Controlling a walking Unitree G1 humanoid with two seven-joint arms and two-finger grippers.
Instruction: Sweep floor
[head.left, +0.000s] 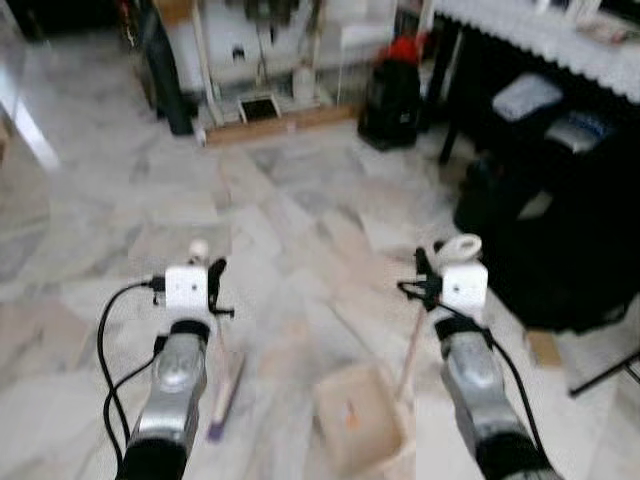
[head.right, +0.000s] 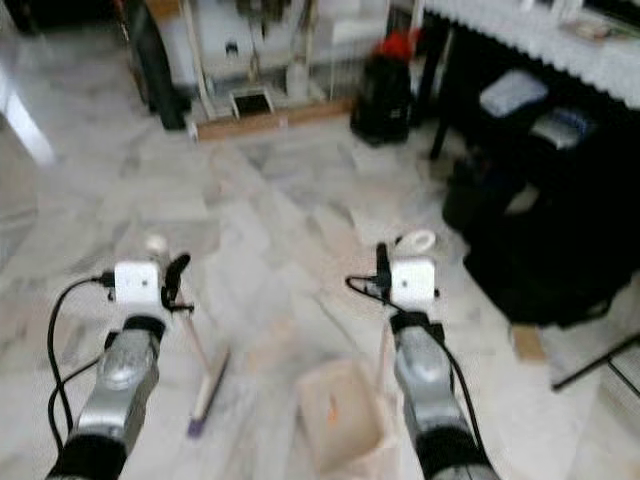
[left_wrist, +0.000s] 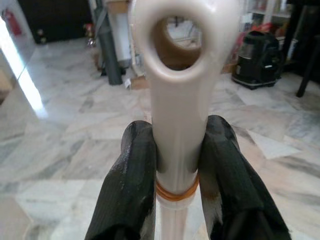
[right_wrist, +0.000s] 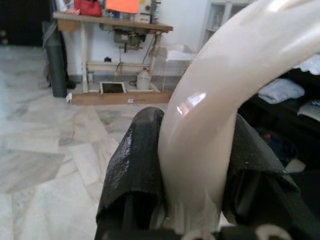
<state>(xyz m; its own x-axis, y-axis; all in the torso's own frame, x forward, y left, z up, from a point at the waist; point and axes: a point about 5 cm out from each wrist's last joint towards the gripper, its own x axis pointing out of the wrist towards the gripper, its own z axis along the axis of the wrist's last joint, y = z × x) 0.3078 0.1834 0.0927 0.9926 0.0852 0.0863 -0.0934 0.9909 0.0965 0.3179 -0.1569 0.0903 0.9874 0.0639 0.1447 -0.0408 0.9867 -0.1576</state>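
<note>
My left gripper (left_wrist: 175, 165) is shut on the cream broom handle (left_wrist: 177, 100), just below its ring-shaped end. The broom (head.left: 226, 390) slants down to a head with a purple tip (head.left: 215, 432) resting on the marble floor. My right gripper (right_wrist: 192, 165) is shut on the cream dustpan handle (right_wrist: 210, 130), whose looped end (head.left: 460, 245) rises above the wrist. Its stick (head.left: 411, 352) runs down to the beige dustpan (head.left: 357, 420) on the floor between my arms. A small orange scrap (head.left: 350, 415) lies in the pan.
A dark table with a white lace cloth (head.left: 540, 30) stands at the right, with dark bags (head.left: 560, 220) beneath it. A black and red appliance (head.left: 392, 95) and a workbench (head.left: 270, 60) stand at the back. Open marble floor (head.left: 290, 210) lies ahead.
</note>
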